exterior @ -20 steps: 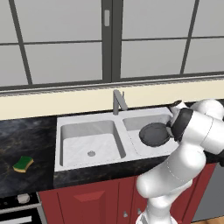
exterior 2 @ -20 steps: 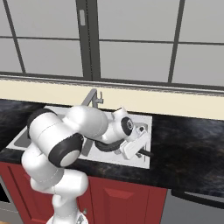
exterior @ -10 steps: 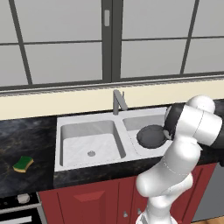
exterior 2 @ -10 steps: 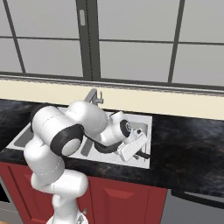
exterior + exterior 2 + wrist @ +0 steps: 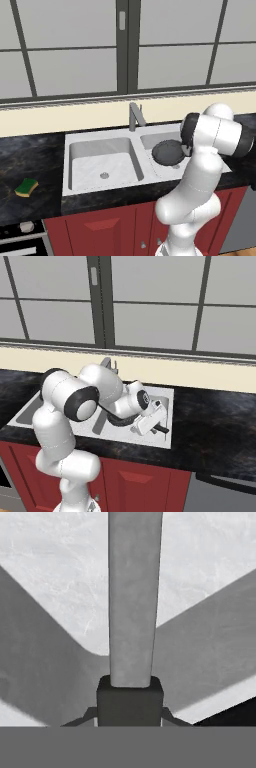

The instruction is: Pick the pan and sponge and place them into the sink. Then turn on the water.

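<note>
Pan (image 5: 168, 151) down in right basin of sink (image 5: 85, 148), round black body held tilted above basin floor, near divider between basins. Handle seen up close in hand view (image 5: 134, 597) as grey bar running straight up from between dark finger tips, pale basin floor and sloped walls behind. End effector (image 5: 151, 424) clenched on pan handle, low over sink's right front corner in right base view, handle tip poking out dark toward rim. Left base view hides that grip behind white forearm; shows pan body instead. Sponge (image 5: 26, 187) visible from left base view, green with yellow edge, lying on dark tabletop (image 5: 30, 160) well left of sink, near front edge, apart from everything. Left basin bare with round drain, open room all round. Right basin crowded: pan plus wrist. Arm folded hard, elbow high, forearm bent down and across front rim into right basin, wrist tilted outward. Faucet (image 5: 134, 115) upright behind divider between basins. Window (image 5: 125, 45) across back wall beyond.
</note>
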Robot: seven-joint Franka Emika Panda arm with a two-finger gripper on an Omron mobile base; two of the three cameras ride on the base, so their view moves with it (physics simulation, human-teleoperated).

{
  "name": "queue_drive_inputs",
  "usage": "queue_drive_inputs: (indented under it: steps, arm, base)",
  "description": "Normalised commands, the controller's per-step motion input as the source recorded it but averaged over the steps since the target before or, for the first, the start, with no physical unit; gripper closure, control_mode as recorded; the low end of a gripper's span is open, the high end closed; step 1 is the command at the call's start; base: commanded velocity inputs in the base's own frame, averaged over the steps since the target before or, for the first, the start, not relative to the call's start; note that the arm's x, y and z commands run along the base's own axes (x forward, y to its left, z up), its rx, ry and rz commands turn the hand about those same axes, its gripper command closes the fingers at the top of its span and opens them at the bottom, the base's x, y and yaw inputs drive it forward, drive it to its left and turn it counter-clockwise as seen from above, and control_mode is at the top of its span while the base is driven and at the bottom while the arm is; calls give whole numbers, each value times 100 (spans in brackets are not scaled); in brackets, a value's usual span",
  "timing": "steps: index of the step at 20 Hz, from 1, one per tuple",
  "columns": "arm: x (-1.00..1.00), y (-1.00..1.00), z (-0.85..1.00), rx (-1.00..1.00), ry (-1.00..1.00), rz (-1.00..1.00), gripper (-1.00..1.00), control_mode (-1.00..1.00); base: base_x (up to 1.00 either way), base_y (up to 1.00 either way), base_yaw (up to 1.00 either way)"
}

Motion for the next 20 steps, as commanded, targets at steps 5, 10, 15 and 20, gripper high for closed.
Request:
queue_drive_inputs:
  steps: [5, 10, 15, 20]
  arm:
    - [27, 9, -15, 0, 8, 0, 100, -100]
    - [22, 11, -21, 0, 9, 0, 100, -100]
    - [17, 21, -28, -2, 3, 0, 100, -100]
    - [22, 26, -28, -2, 1, -2, 100, -100]
  base:
    - [0, 0, 0]
    - [0, 0, 0]
    - [0, 0, 0]
    - [0, 0, 0]
